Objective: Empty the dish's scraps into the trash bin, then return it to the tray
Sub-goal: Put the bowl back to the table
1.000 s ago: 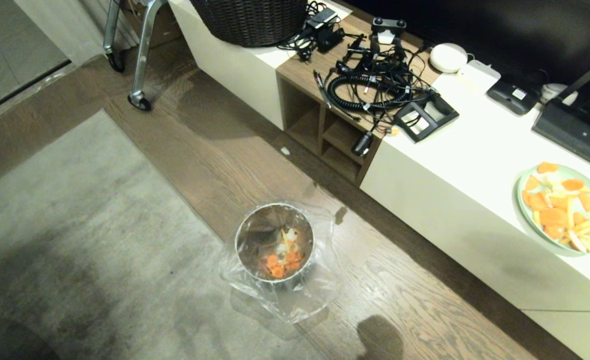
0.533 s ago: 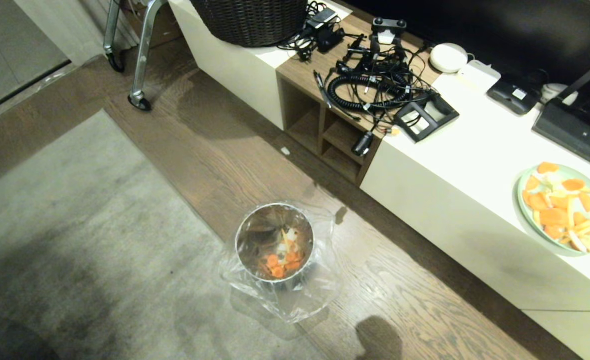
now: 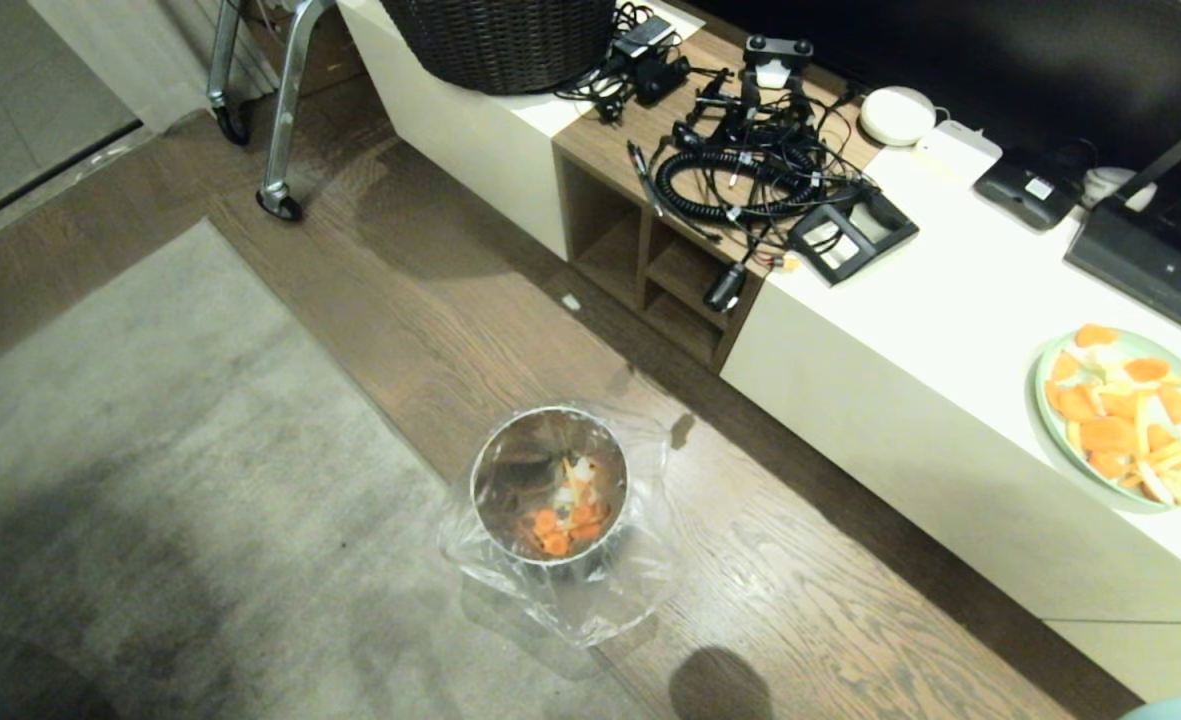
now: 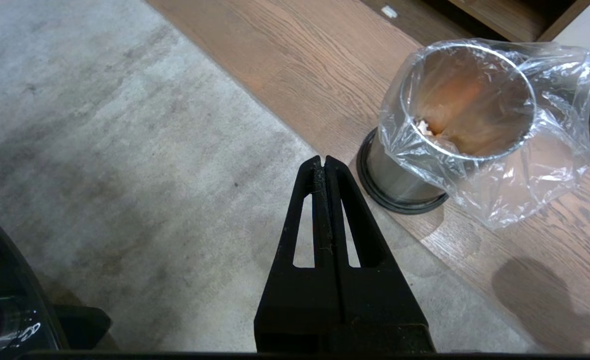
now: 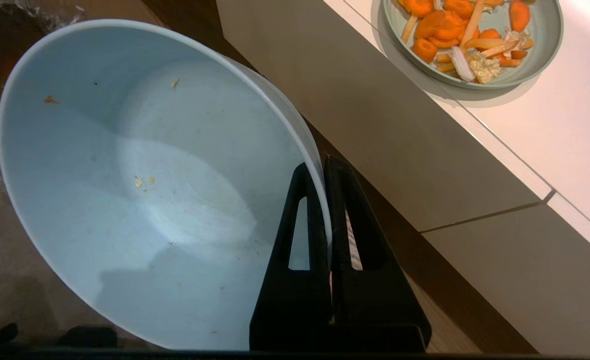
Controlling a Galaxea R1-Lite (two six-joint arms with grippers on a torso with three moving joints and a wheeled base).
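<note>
Scraps (image 3: 562,522) lie in the trash bin (image 3: 548,480); the dish (image 5: 140,185) holds only crumbs.

Dim warm indoor light, soft floor shadows, glare on bin liner (image 4: 549,150)

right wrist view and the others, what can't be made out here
- Tray: in no view, so where the bowl goes back cannot be told.
- Bowl in the head view: only a sliver at the bottom right corner; the right hand shut on its rim is outside that view.
- Bin contents in the left wrist view: blurred by the plastic liner.
- Plate: cut off by the right wrist view's edge.
</note>
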